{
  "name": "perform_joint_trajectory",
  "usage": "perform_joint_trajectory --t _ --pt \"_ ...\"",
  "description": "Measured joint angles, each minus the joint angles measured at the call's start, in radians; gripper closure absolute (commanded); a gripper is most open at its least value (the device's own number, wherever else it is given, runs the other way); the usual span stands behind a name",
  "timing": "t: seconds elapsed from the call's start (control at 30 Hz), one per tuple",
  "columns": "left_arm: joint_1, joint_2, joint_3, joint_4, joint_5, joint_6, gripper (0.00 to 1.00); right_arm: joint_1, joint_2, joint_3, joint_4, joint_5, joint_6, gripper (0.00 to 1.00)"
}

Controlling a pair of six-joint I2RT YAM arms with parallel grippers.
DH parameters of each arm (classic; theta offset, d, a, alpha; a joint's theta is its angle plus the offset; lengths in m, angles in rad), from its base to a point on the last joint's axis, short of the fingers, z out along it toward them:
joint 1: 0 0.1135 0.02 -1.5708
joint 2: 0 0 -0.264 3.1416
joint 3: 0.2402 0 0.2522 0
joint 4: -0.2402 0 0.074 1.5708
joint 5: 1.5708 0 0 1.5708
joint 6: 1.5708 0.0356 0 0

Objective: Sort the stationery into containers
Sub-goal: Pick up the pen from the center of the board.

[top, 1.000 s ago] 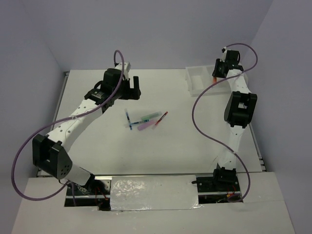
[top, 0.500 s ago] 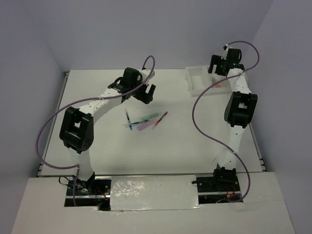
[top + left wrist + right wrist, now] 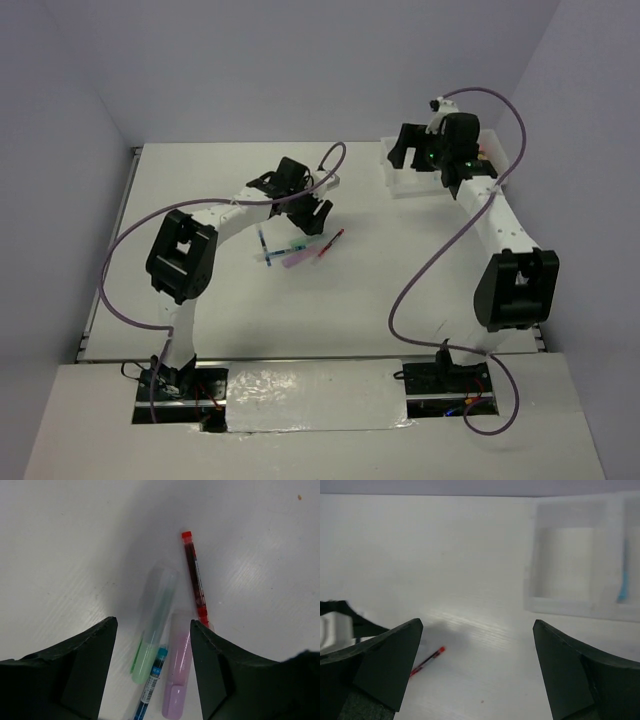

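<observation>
On the white table, well left of the tray, the green highlighter, purple highlighter, red pen and two blue pens lie bunched. The left gripper hangs spread over them and the right gripper is spread by the tray. Closing here could pinch two or flick one away.

Five pieces lie loose in a cluster mid-table. The green highlighter lies flat, its clear cap pointing away. Just beside it and nearly parallel is the purple highlighter, also clear-capped. One blue pen lies with its teal end between the two. The thin red pen lies on the purple one's other side, its near end close against that cap. The white tray sits at the far right, well apart from them. A light-blue highlighter lies in one of its compartments.
</observation>
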Motion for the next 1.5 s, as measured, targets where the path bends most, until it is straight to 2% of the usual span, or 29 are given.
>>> perform_joint_trajectory --t 0.13,0.37,0.57,0.63,0.67,0.77,0.93,1.03,1.2,1.37,1.5 --pt "-0.019 0.027 -0.01 0.011 -0.005 -0.004 0.32 0.076 -0.089 -0.13 0.053 -0.04 0.015 0.0" --pt "-0.026 0.084 -0.034 0.055 -0.039 -0.008 0.38 0.092 -0.153 -0.269 0.059 -0.05 0.041 0.0" --pt "-0.024 0.106 -0.032 0.097 -0.073 -0.012 0.57 0.1 -0.239 -0.301 0.08 -0.056 0.056 0.0" --pt "-0.024 0.113 -0.026 0.113 -0.083 -0.015 0.71 0.105 -0.272 -0.302 0.09 -0.061 0.061 0.0" --pt "-0.024 0.113 -0.026 0.118 -0.086 -0.018 0.81 0.106 -0.283 -0.302 0.098 -0.063 0.063 0.0" --pt "-0.024 0.113 -0.024 0.129 -0.091 -0.032 1.0 0.108 -0.313 -0.326 0.137 -0.071 0.078 0.0" --pt "-0.023 0.109 -0.025 0.14 -0.108 -0.083 1.0 0.109 -0.318 -0.42 0.219 -0.118 0.146 0.0" --pt "-0.021 0.074 -0.038 0.171 -0.121 -0.155 1.0 0.111 -0.318 -0.525 0.341 -0.174 0.223 0.0" --pt "-0.02 -0.091 -0.116 0.325 -0.1 -0.407 1.0 0.18 -0.293 -0.741 0.651 -0.284 0.378 0.0" --pt "-0.021 -0.256 -0.249 0.59 -0.05 -0.727 1.0 0.256 -0.243 -0.77 0.844 -0.303 0.482 0.02" --pt "-0.023 -0.277 -0.291 0.711 0.001 -0.887 1.0 0.257 -0.219 -0.773 0.97 -0.33 0.547 0.04"
